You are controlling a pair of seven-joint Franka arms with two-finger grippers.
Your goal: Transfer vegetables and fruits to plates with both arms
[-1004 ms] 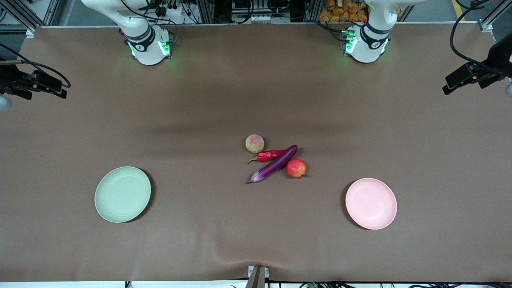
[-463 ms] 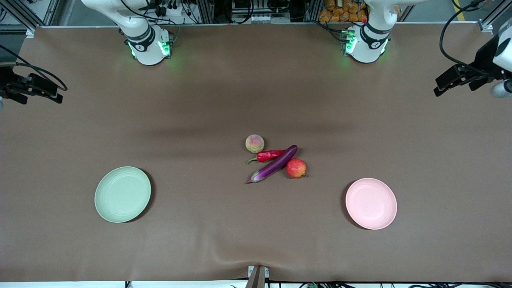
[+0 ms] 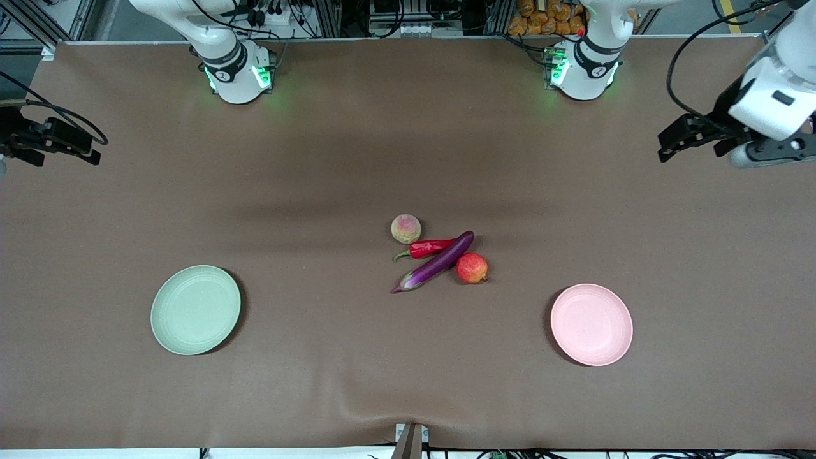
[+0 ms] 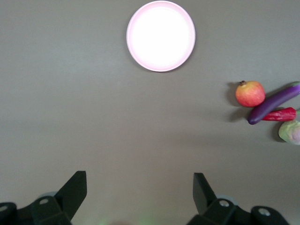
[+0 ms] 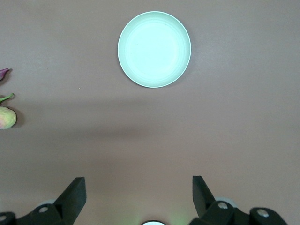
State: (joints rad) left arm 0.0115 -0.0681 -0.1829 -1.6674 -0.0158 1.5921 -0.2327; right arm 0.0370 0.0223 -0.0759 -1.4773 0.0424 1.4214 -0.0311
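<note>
Since a moment ago your left gripper (image 3: 669, 141) has swung in over the left arm's end of the bench (image 3: 357, 382), while the right gripper (image 3: 89, 153) hangs almost unmoved over the right arm's end; both sets of jaws stand wide open and hold nothing. You have two bare plates waiting: the green plate (image 3: 196, 310) toward the right arm's end, the pink plate (image 3: 591, 324) toward the left arm's. Between them sits the produce in a tight cluster. The eggplant (image 3: 437, 263) is longest, glossy and likely slippery, so take it across its middle. The red fruit (image 3: 472, 268) touches it; it looks firm and may roll, so grip at its widest part. The peach (image 3: 406, 229) probably offers better friction. The chili pepper (image 3: 428, 248), slim and light, lies against the eggplant; pinch mid-body.
</note>
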